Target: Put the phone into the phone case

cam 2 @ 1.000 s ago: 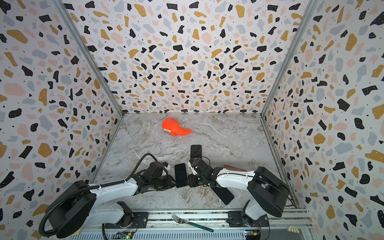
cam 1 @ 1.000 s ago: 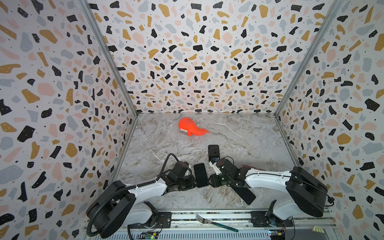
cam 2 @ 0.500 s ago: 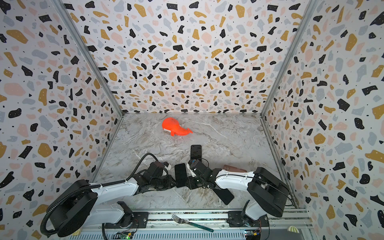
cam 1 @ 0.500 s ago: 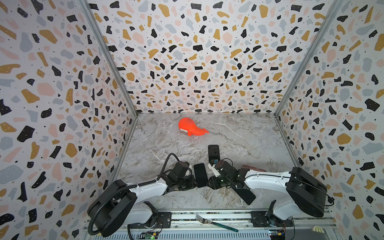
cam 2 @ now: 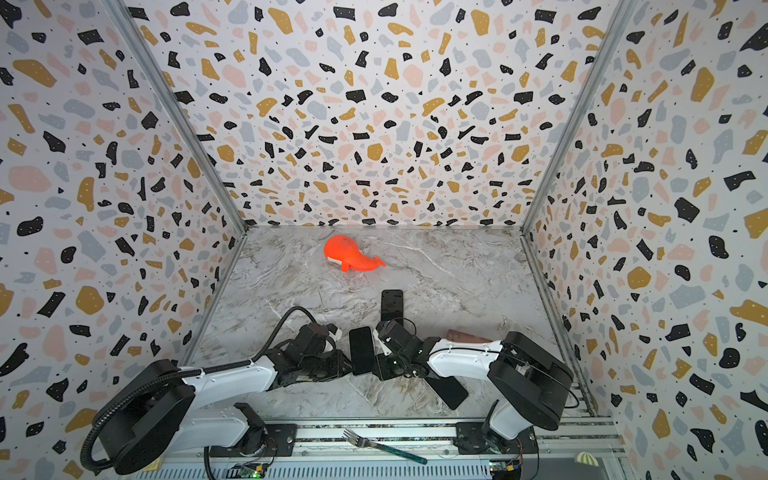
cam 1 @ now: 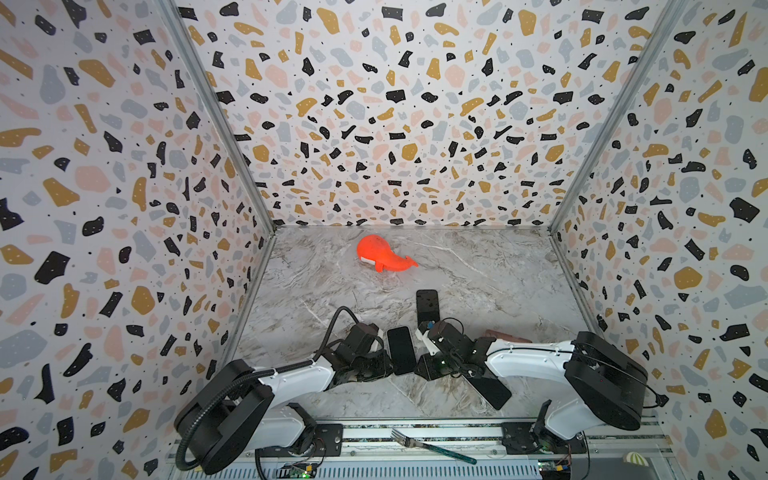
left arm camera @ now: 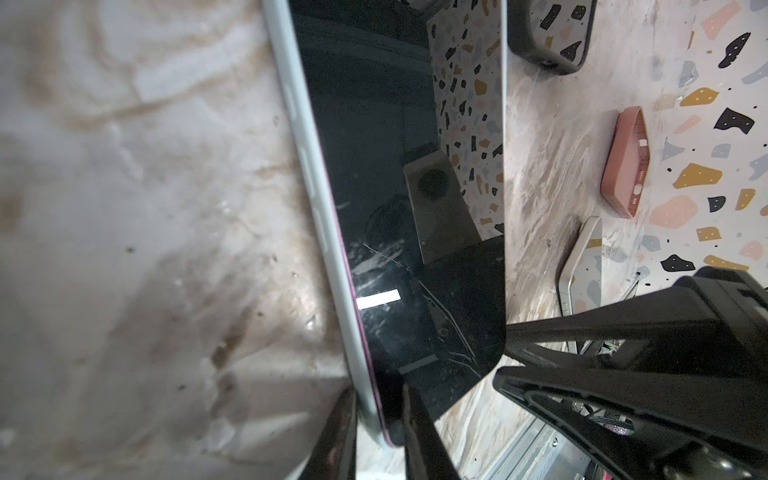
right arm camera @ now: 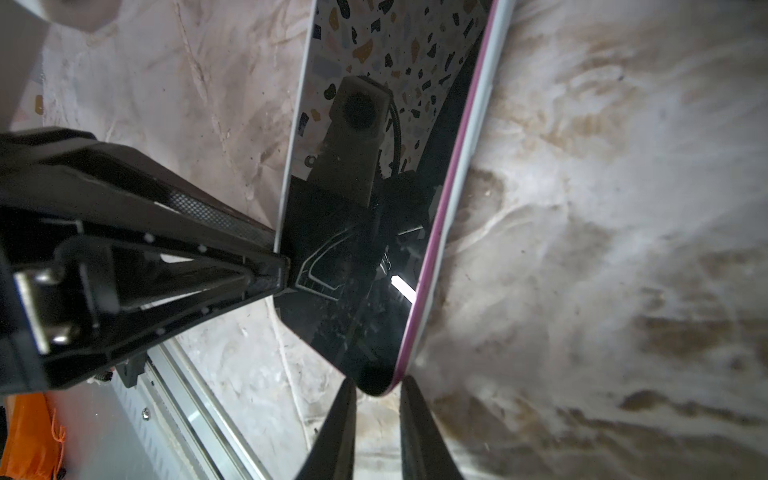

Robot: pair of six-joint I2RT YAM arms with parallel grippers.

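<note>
Black-screened, pale-rimmed phone [cam 1: 401,350] sits between your two pincers, screen up, over the grey marble tabletop [cam 1: 478,266]; whether it touches the marble you cannot tell. Your left pincer [left arm camera: 379,409] stands nearly closed, with only a slim gap, and clamps one long edge near a corner. Your right pincer [right arm camera: 377,388] is just as tight on the opposite corner, tips pressed to both faces. The pink phone case [left arm camera: 627,162] lies on the marble behind the right pincer, apart from it.

Twin robot arms in white and black.
The left arm [cam 1: 299,380] and right arm [cam 1: 528,359] share white link shells, black drum joints and black tapered fingers [left arm camera: 419,436]; a ribbed black hose [cam 1: 274,370] runs along the left.
</note>
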